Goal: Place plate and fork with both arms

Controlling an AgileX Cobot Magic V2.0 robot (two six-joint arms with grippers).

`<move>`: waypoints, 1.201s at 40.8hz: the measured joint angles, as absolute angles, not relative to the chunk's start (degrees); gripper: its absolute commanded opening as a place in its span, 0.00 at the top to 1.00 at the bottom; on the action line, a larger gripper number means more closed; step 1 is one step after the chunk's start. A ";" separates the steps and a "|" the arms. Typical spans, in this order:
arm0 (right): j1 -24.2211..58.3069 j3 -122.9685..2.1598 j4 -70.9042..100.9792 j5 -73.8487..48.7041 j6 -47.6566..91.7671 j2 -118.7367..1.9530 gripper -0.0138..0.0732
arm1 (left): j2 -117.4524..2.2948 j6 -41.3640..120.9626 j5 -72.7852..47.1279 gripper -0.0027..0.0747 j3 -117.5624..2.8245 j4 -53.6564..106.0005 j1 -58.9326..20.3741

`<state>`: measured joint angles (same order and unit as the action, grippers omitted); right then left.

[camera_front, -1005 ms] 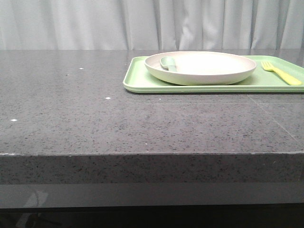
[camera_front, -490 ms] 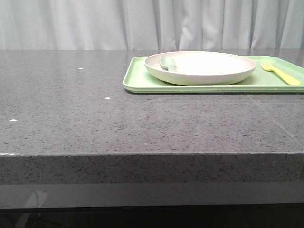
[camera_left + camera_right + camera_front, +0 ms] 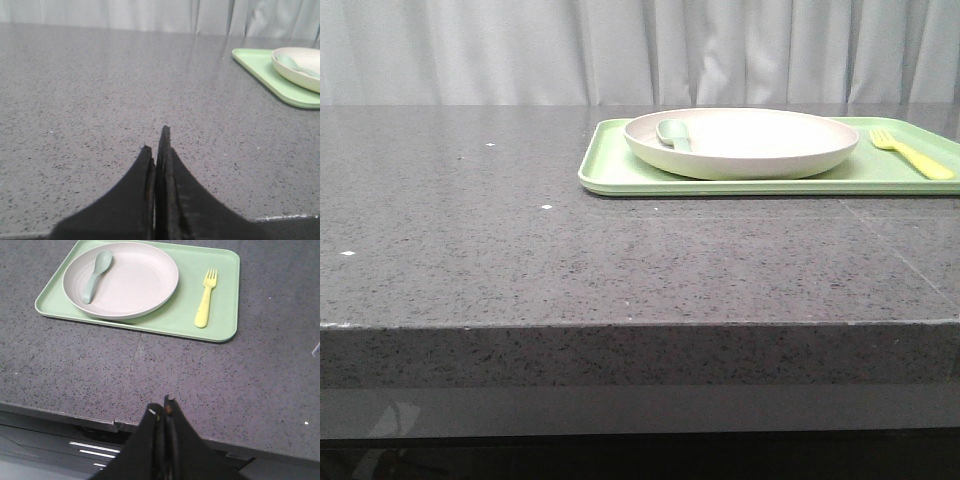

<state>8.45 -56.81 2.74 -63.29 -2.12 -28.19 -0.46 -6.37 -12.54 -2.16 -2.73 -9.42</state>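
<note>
The cream plate sits on a light-green tray at the back right of the dark table; it also shows in the right wrist view and the left wrist view. The yellow fork lies on the tray right of the plate, apart from it, and shows in the right wrist view. My left gripper is shut and empty over bare table, left of the tray. My right gripper is shut and empty near the table's front edge, short of the tray. Neither gripper shows in the front view.
A pale grey-green spoon lies in the plate, also in the front view. The table's front edge runs across below. A grey curtain hangs behind the table.
</note>
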 measured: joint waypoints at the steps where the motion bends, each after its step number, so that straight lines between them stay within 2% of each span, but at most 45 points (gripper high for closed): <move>1: 8.45 -56.81 2.74 -63.29 -2.12 -28.19 0.92 | -0.02 -6.37 -11.12 0.99 -0.72 -2.73 -9.42; 49: 8.45 -56.81 2.74 -63.42 -2.12 -28.19 0.92 | 0.26 -6.37 -6.67 0.99 0.19 0.52 -9.42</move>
<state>8.45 -56.81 2.74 -63.42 -2.12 -28.19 0.26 -6.37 -6.67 0.19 0.52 -9.42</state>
